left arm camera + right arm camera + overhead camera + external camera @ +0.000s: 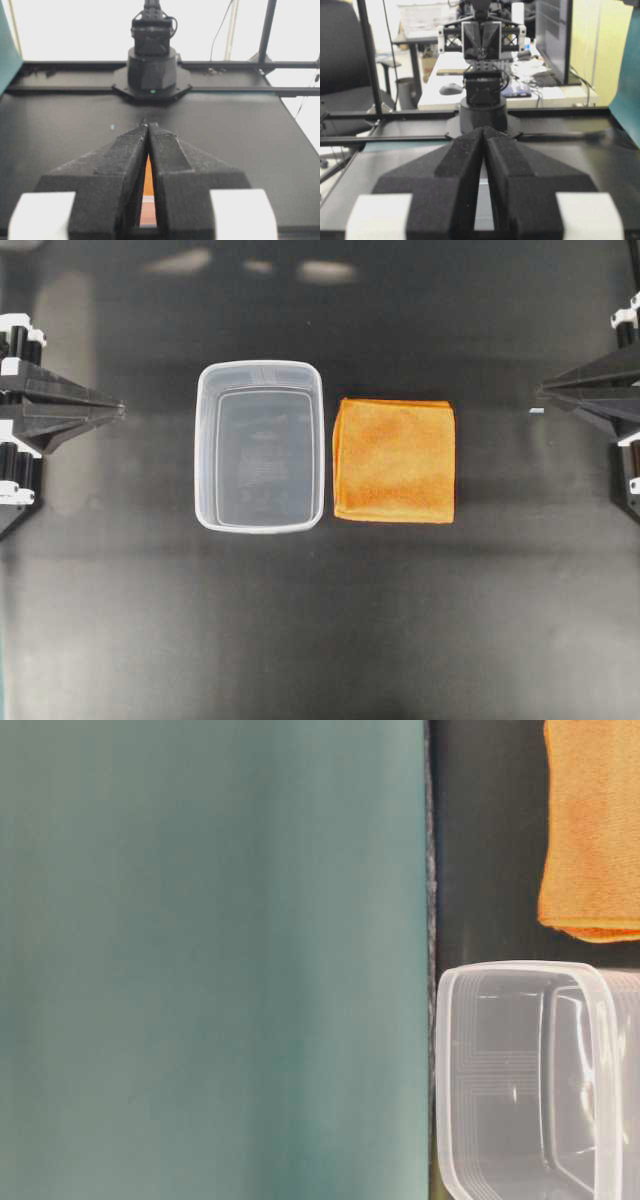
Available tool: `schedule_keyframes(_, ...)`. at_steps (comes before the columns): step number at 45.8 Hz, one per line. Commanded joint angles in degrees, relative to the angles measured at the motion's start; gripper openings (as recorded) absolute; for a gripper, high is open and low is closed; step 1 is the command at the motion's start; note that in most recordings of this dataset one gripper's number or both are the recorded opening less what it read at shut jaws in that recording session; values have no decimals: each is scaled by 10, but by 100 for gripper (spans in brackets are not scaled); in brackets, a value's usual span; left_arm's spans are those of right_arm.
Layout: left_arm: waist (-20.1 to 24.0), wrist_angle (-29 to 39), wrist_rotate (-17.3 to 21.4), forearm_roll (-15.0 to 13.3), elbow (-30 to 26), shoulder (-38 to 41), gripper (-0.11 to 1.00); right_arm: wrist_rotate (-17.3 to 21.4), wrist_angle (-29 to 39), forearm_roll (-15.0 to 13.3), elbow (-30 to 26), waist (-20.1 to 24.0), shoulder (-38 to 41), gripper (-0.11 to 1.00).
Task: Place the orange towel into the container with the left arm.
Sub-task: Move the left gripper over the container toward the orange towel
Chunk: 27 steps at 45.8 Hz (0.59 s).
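We take the container [260,446] as our landmark: it stands upright, mouth up, on the dark counter [320,640], a clear rectangular tub with rounded corners and a thick rim, and we see nothing inside it. In the overhead view the orange towel [394,460] lies flat on the counter just beside the container's right long side, folded square, its near edge running parallel to the rim with only a narrow dark strip between them; we cannot tell for certain whether cloth and plastic touch. The table-level view shows the same pair, the towel's [592,830] folded layers visible at one edge and the container's [520,1080] rim close by it, with a teal panel [210,960] filling the rest of that view.

Our left hand [120,410] sits well away from the container on the side opposite the towel, at the counter's edge. Its two black foam-faced fingers [120,170] are pressed together to a point, with nothing held; a sliver of orange shows through the slit between them in the wrist view.

Our right hand [540,390] sits beyond the towel, farther from the container, likewise closed to a point on nothing [484,131].
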Motion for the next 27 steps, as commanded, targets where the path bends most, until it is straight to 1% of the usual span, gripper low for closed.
schedule_keyframes(1, 0, 37, -14, 23, -25, 32, 6, 1, -4, 3, -4, 0, 7, 1)
schedule_keyframes(4, -4, 77, -24, 23, -49, 55, 4, 2, -4, 5, 1, 0, 8, 2)
schedule_keyframes(6, -5, 100, -27, 23, -65, 69, 0, 4, -4, 6, 1, 0, 8, 0)
schedule_keyframes(9, -8, 136, -30, 23, -93, 91, 0, 8, -2, 6, 3, -1, 9, 0)
schedule_keyframes(14, -9, 207, -24, 23, -148, 132, 0, 17, 5, 6, 4, -1, 8, 0)
schedule_keyframes(22, -10, 305, -22, 23, -233, 213, 0, 18, 18, 6, 3, -3, 8, 1)
schedule_keyframes(25, -10, 331, -22, 24, -258, 242, 0, 18, 19, 6, 3, -4, 8, 3)
schedule_keyframes(27, -9, 349, -22, 24, -276, 267, 1, 19, 20, 6, 4, -4, 7, 8)
